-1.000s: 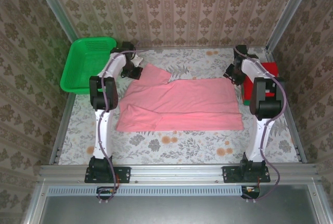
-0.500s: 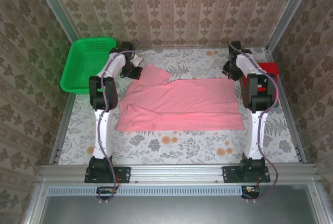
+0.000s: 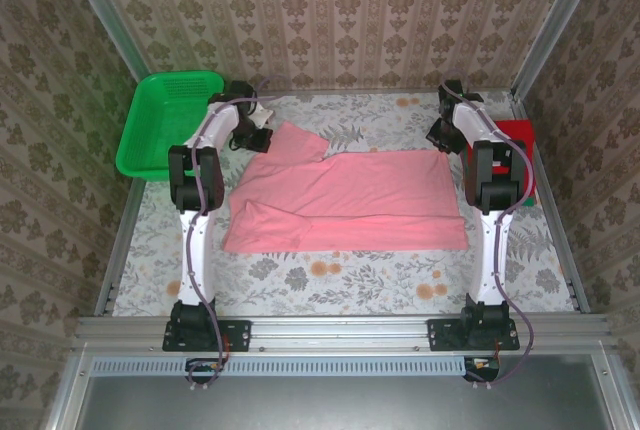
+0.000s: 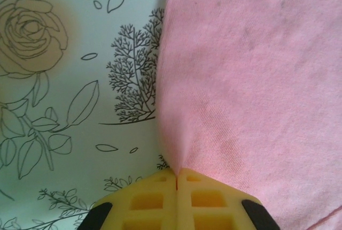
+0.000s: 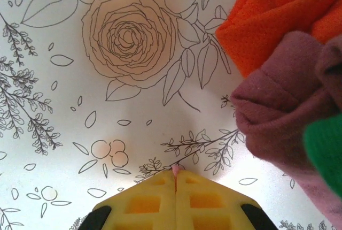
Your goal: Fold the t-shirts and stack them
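The left gripper [image 4: 176, 174] pinched a creased edge of the smooth pink shirt [image 4: 251, 69] between shut yellow fingers. The right gripper [image 5: 176, 172] nipped a pink sliver; rumpled folded shirts [image 5: 278, 101] bulged right of its fingers.

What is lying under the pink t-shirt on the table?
The flowered table cover shows around the pink t-shirt and goes under it. Whether anything else lies beneath cannot be seen, because the cloth hides it.
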`<state>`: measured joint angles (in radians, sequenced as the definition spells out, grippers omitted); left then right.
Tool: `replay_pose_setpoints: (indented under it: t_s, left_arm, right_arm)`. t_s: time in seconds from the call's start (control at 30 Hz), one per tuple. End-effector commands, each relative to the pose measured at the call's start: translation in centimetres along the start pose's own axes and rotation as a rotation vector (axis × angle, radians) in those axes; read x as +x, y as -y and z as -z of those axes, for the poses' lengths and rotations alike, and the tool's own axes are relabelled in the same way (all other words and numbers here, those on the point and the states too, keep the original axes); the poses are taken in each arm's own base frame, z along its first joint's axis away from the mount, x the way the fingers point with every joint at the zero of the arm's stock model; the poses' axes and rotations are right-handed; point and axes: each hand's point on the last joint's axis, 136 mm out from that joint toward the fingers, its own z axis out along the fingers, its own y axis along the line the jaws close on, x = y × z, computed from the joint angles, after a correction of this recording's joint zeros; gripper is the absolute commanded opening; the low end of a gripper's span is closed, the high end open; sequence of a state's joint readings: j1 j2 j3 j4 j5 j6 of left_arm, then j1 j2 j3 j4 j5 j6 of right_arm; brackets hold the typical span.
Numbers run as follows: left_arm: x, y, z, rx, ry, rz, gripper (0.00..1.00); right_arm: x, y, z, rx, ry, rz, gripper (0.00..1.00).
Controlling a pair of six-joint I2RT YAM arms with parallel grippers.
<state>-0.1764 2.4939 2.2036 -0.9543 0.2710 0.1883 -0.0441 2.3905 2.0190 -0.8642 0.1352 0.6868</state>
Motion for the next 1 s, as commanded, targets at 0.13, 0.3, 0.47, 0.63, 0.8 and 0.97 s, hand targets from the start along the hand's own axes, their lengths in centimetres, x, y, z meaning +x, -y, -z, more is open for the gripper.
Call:
replay_pose_setpoints:
  t_s: [0.13, 0.3, 0.47, 0.63, 0.8, 0.97]
  left_arm:
    - [-2.0, 3.0, 3.1, 0.069, 0.105, -0.118, 0.00]
    - [-2.0, 3.8, 5.9, 0.065, 0.171, -0.211, 0.00]
    - [-1.2, 5.0, 8.6, 0.084, 0.244, -0.302, 0.00]
    - [0.5, 5.9, 10.5, 0.102, 0.271, -0.337, 0.00]
    - [2.7, 7.0, 12.3, 0.125, 0.271, -0.375, 0.00]
    - [5.1, 7.9, 13.6, 0.144, 0.274, -0.378, 0.00]
  right_arm:
    - [0.0, 0.2, 3.7, -0.061, 0.034, 0.037, 0.00]
    - [0.2, 0.9, 6.9, -0.148, 0.093, 0.015, 0.00]
    - [1.7, 2.3, 8.9, -0.177, 0.110, 0.024, 0.00]
    - [3.6, 4.2, 11.0, -0.195, 0.119, 0.031, 0.00]
    - [5.5, 6.4, 13.1, -0.214, 0.121, 0.038, 0.00]
    - [7.9, 8.2, 14.0, -0.214, 0.101, 0.046, 0.00]
